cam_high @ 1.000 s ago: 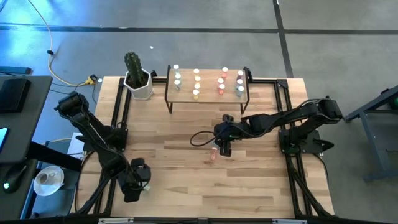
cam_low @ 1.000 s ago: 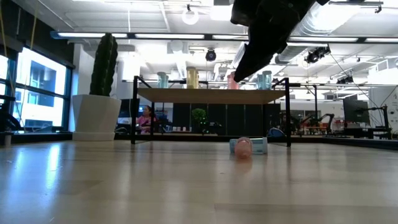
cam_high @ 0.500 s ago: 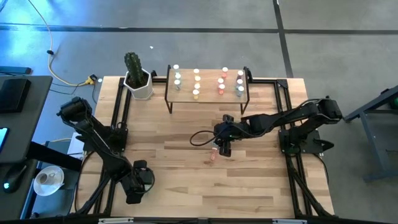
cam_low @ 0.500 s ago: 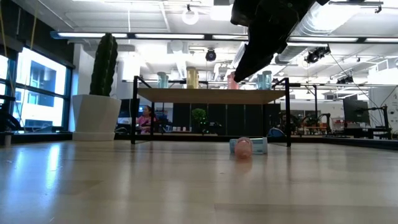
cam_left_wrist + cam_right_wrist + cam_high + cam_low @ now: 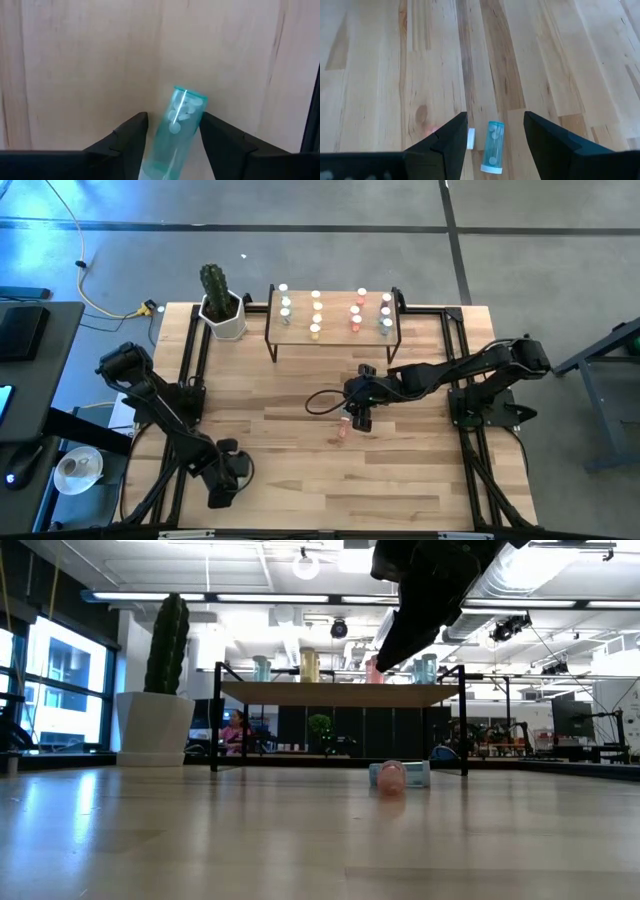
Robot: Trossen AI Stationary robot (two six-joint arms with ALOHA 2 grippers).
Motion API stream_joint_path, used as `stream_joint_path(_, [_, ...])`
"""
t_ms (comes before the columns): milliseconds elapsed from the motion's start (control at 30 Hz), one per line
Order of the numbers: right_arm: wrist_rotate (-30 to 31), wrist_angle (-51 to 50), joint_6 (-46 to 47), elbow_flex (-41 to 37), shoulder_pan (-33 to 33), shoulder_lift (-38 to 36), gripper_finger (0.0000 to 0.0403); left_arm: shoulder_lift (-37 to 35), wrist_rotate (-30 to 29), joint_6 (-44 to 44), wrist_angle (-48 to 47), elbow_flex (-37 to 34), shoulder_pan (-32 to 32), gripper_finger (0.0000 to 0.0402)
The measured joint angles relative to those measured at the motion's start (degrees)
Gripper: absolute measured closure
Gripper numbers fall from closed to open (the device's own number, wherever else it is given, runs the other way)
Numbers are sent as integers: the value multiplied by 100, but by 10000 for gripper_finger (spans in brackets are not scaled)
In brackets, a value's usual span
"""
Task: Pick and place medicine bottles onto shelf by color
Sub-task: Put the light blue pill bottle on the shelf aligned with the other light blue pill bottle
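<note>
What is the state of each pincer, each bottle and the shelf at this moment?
Left pincer: around the teal bottle, grip unclear.
Teal bottle: tilted, in the left pincer.
Right pincer: open, above the blue bottle.
Blue bottle: lying on the table, free.
Pink bottle: lying beside the blue one.
Shelf: carries upright bottles.

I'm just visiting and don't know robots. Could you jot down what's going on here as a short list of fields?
Shelf: far side of the table, bottles standing on it in rows by colour
Left gripper: near left of the table, a teal bottle between its jaws
Right gripper: mid-table, jaws open above a lying blue bottle
Pink bottle: lying on the table beside the blue one
Cactus pot: left of the shelf
</note>
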Motion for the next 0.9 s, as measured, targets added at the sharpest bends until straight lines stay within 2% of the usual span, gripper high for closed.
stream_joint_path(367, [-1, 12, 0, 0, 0, 0, 217, -9, -148, -28, 33, -10, 48, 325])
stream_joint_path(567, [-20, 26, -150, 0, 0, 0, 217, -7, -51, -571, 88, -10, 370, 316])
stream_joint_path(700, [-340, 249, -483, 0, 7, 0, 217, -7, -7, -837, 208, -10, 830, 307])
stream_joint_path(800, [-606, 399, -798, 0, 26, 0, 217, -7, 128, -823, 317, -10, 1289, 307])
stream_joint_path(900, [-623, 403, -1041, 0, 109, 0, 217, -7, 390, -534, 619, -12, 1787, 308])
